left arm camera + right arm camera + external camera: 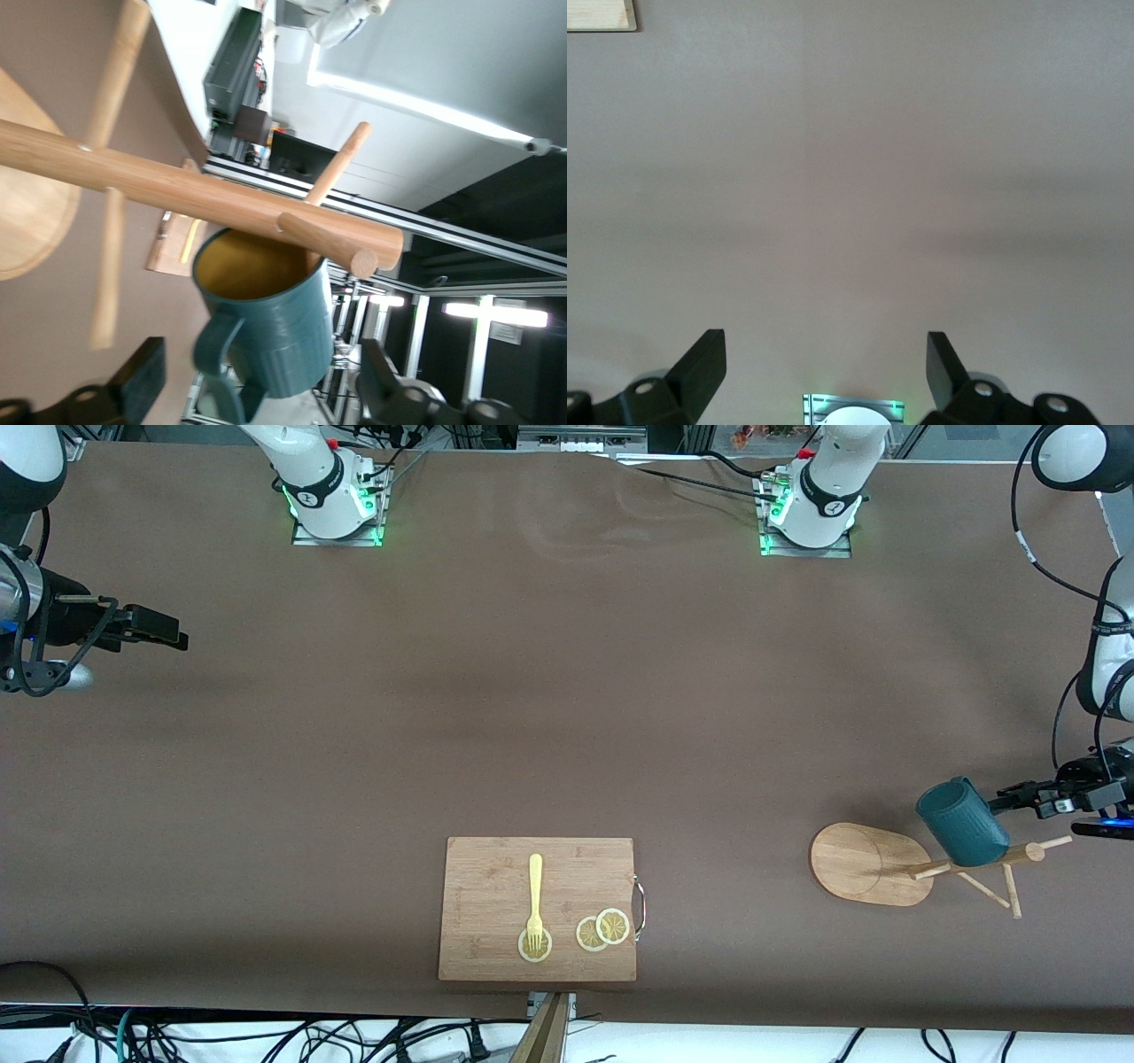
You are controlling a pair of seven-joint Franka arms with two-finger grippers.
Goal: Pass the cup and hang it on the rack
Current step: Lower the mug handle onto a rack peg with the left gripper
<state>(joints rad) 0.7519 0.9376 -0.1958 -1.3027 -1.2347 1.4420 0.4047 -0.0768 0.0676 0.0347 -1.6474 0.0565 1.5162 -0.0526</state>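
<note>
Although the left end effector (1019, 795) sits just beside the cup (961, 822), its 2 fingers (142, 381) are spread apart and hold nothing; the cup's handle lies in the gap between them without being pinched. That cup, a dark teal ribbed mug with a mustard-yellow inside, hangs tilted on the rack (873, 864), a pale bamboo mug tree standing toward the left arm's end of the table (532, 735). In the left wrist view a peg (337, 164) of the rack enters the cup's open mouth, so the cup appears to rest on the rack alone. It looks rigid, probably ceramic, light enough for 1 arm yet breakable if dropped; the handle or the rim wall seems the surest place to grip, since the ribbed side is wide. The front view shows the whole table, including a wooden cutting board (496, 868) with a yellow fork (535, 899) and lemon slices (602, 930), nearer the front camera. Only the left wrist view shows the peg inside the mouth. The right end effector (159, 631) waits released over bare table at the right arm's end, fingers (700, 367) apart.
</note>
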